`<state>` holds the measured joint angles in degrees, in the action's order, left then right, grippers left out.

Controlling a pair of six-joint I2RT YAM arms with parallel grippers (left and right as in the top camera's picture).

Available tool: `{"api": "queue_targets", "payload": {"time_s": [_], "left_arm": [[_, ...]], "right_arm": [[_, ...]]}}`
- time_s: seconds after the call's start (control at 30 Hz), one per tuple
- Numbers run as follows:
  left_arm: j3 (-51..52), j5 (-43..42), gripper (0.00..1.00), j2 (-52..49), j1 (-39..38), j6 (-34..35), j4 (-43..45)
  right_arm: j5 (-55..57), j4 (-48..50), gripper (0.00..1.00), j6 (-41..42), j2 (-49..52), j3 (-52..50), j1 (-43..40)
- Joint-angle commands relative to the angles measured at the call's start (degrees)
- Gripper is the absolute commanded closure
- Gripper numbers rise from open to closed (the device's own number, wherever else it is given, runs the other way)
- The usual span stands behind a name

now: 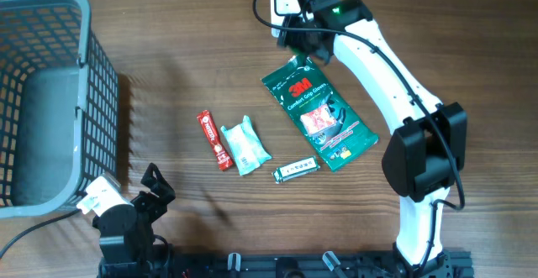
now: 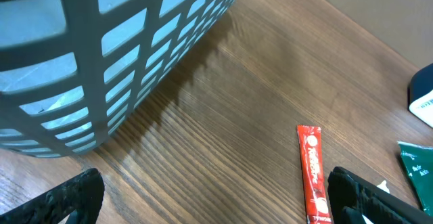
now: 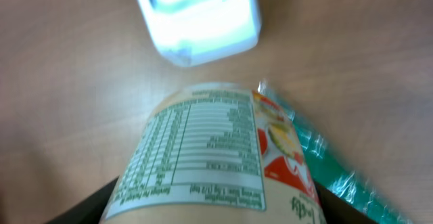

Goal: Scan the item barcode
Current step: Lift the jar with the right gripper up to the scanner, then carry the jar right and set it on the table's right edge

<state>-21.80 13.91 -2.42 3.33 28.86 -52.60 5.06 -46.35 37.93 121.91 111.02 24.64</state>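
Only the right wrist view reveals the right gripper (image 3: 216, 214) clasping a nutrition-labelled tub (image 3: 210, 156) beneath the white scanner (image 3: 196, 17); the left gripper (image 2: 216, 197) gapes wide, empty.

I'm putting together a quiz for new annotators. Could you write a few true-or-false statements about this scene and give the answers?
1. The right gripper holds a labelled container close to the white scanner. True.
2. The left gripper's fingers are shut on the red sachet. False: the left gripper is open and holds nothing, and the red sachet lies on the table.
3. The green 3M packet is in the basket. False: the green 3M packet lies on the table, well to the right of the basket.
4. The red sachet lies next to a pale teal packet. True.
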Motion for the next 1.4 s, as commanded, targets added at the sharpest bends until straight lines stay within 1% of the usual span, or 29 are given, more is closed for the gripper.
{"api": "queue_targets", "payload": {"time_s": [0.0,0.07,0.13,0.17,0.27,0.43,0.57,0.73,0.77,0.87,0.93,1.0,1.03,1.07,1.1,1.13,1.17,1.2,1.27,1.33,1.37], "left_arm": [[0.5,0.9,0.0,0.2,-0.2,0.5,0.2],[0.5,0.9,0.0,0.2,-0.2,0.5,0.2],[0.5,0.9,0.0,0.2,-0.2,0.5,0.2],[0.5,0.9,0.0,0.2,-0.2,0.5,0.2],[0.5,0.9,0.0,0.2,-0.2,0.5,0.2],[0.5,0.9,0.0,0.2,-0.2,0.5,0.2],[0.5,0.9,0.0,0.2,-0.2,0.5,0.2],[0.5,0.9,0.0,0.2,-0.2,0.5,0.2],[0.5,0.9,0.0,0.2,-0.2,0.5,0.2],[0.5,0.9,0.0,0.2,-0.2,0.5,0.2],[0.5,0.9,0.0,0.2,-0.2,0.5,0.2],[0.5,0.9,0.0,0.2,-0.2,0.5,0.2],[0.5,0.9,0.0,0.2,-0.2,0.5,0.2],[0.5,0.9,0.0,0.2,-0.2,0.5,0.2],[0.5,0.9,0.0,0.2,-0.2,0.5,0.2],[0.5,0.9,0.0,0.2,-0.2,0.5,0.2],[0.5,0.9,0.0,0.2,-0.2,0.5,0.2],[0.5,0.9,0.0,0.2,-0.2,0.5,0.2],[0.5,0.9,0.0,0.2,-0.2,0.5,0.2],[0.5,0.9,0.0,0.2,-0.2,0.5,0.2],[0.5,0.9,0.0,0.2,-0.2,0.5,0.2]], "right_arm": [[14.8,14.1,0.4,0.5,-0.9,-3.9,0.2],[15.9,26.9,0.38,-4.8,0.7,-6.7,0.3],[15.7,36.7,0.34,-11.0,2.9,-7.7,0.3],[15.7,41.4,0.34,-14.2,4.3,-7.7,0.3],[15.4,51.7,0.33,-19.1,7.9,-7.7,0.3],[13.6,60.9,0.32,-23.3,14.3,-7.6,0.8],[13.5,61.7,0.32,-24.5,14.6,-7.6,1.5],[12.9,55.8,0.32,-22.6,13.9,-7.6,1.6],[12.9,54.3,0.32,-22.5,12.8,-7.6,1.6],[15.6,47.9,0.31,-22.5,4.7,-7.6,0.8],[19.5,41.0,0.31,-22.2,-1.0,-7.6,-0.9],[22.1,30.4,0.31,-19.1,-5.7,-7.6,-4.2],[22.1,23.0,0.3,-15.3,-7.5,-7.6,-7.0],[21.4,14.6,0.27,-10.0,-8.7,-7.6,-10.6],[20.1,9.6,0.26,-7.4,-8.9,-7.6,-13.4],[15.7,2.4,0.26,-5.4,-8.9,-7.6,-18.7],[11.1,-2.4,0.25,-4.7,-8.3,-7.6,-23.9],[8.6,-4.3,0.25,-4.7,-8.0,-7.6,-26.9],[2.2,-8.2,0.25,-5.0,-6.2,-7.7,-37.0],[0.6,-9.0,0.21,-5.6,-4.3,-8.1,-44.9],[-0.9,-8.8,0.2,-7.7,-2.9,-8.5,-48.9]]}}
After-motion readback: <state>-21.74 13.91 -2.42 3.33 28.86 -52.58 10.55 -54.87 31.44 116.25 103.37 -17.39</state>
